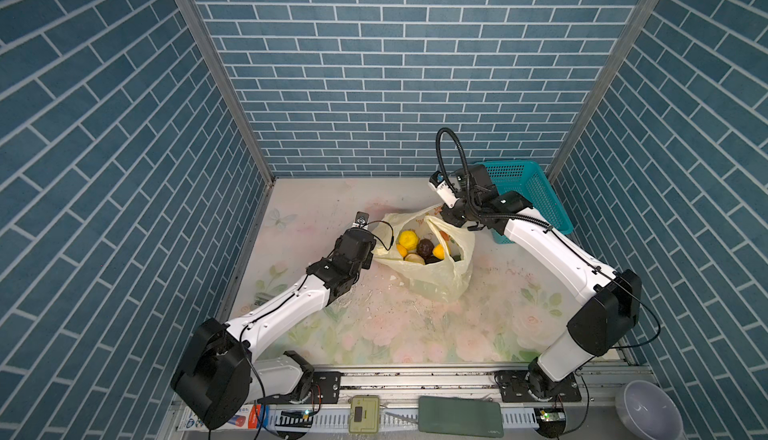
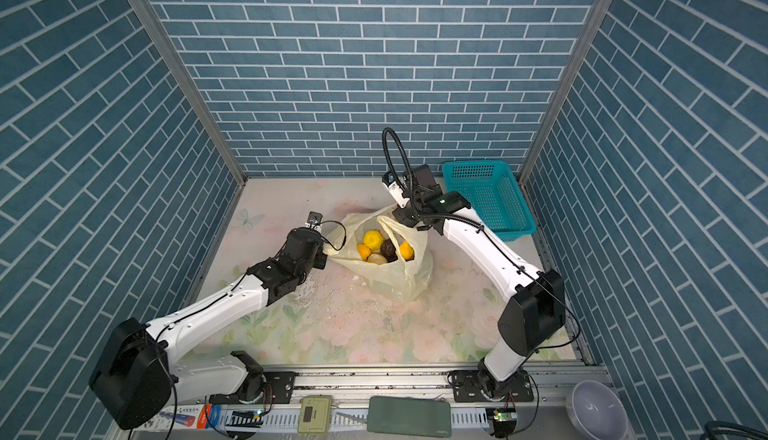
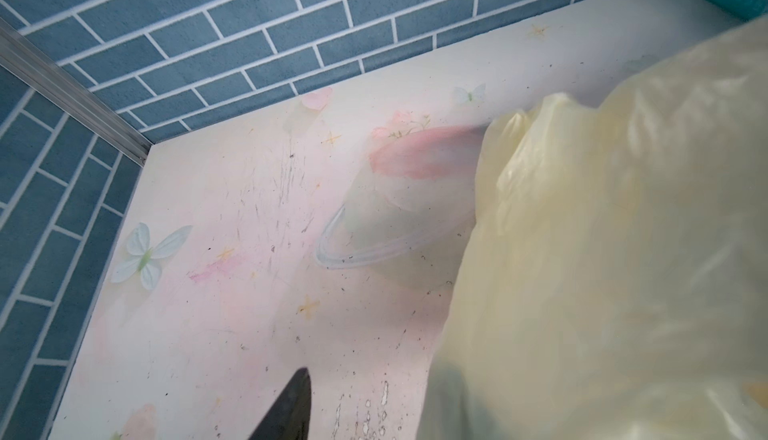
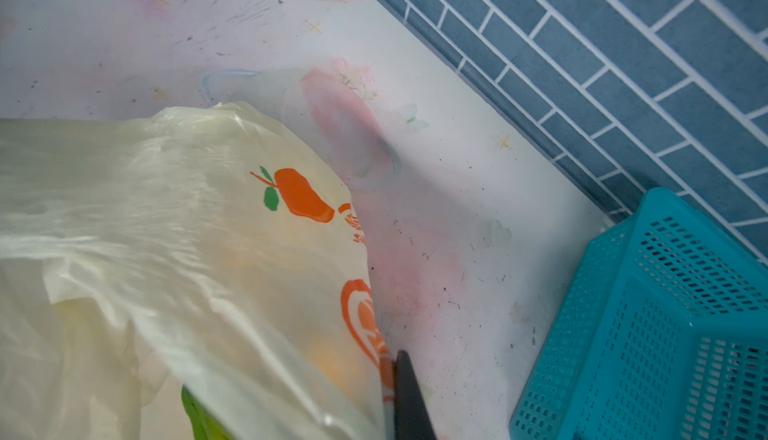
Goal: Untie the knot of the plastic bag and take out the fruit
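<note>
- our left claw (image 1: 371,255) sat at the left rim of the plastic bag (image 1: 432,282). it was spread. one dark finger (image 3: 297,409) hung over the table (image 3: 232,292), with bare table between it and the film. the other finger was only a dim shape behind the film.
- the plastic bag lay on the table between our two claws, its mouth wide open.
- inside the mouth, just past the left claw's tips, we saw the fruit (image 1: 420,246): a yellow piece, orange ones, a dark brown one and a pale one.
- our right claw (image 1: 450,220) was pressed together on the bag's far rim, pinching the film beside an orange print (image 4: 365,321).
- the teal basket (image 1: 536,201) stood just behind the right claw, apart from the bag.
</note>
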Controlling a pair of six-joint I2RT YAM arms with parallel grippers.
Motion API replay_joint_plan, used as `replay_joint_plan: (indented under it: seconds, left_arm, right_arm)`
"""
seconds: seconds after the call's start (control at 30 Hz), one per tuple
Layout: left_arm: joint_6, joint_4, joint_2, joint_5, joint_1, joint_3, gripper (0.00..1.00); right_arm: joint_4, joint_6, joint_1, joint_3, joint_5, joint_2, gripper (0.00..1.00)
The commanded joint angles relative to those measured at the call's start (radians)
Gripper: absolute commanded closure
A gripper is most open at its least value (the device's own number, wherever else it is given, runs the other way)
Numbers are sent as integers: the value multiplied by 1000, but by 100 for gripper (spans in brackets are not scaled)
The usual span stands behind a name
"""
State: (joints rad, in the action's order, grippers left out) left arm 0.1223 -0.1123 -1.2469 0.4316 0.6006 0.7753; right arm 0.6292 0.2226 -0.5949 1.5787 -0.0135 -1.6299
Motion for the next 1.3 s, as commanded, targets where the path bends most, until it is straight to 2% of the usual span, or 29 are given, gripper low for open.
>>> replay_joint_plan:
  seconds: [0.0,0.07,0.1,0.13,0.3,0.53,0.63,0.87,1.07,1.27]
  left_arm:
    - [-14,-43,33,-16,-3,-1,40]
    - [-30,-26,61,-105,-2,-9,14]
    - [-41,-9,81,-161,-2,-18,5]
    - [-59,2,104,-220,-2,-25,1]
    - [-126,-61,166,-492,-3,24,0]
    - [-169,-153,198,-744,-2,165,0]
    - [-182,-194,197,-784,-4,241,0]
    - [-170,-247,123,-782,-49,439,0]
    - [-179,-265,-14,-859,-132,568,0]
    - [-268,-301,-200,-935,-146,650,0]
  right_arm:
    - [-40,-40,31,-6,44,0,100]
    - [-36,-25,33,8,64,-14,100]
    - [-34,-19,33,13,69,-21,100]
    - [-33,-12,33,18,66,-29,100]
    - [-21,-4,45,46,73,-70,100]
    - [-32,0,48,63,92,-103,100]
    - [-40,1,47,58,90,-105,100]
    - [-85,-3,50,29,95,-70,100]
    - [-128,2,54,-2,175,-37,100]
    - [-122,-19,59,39,222,-40,100]
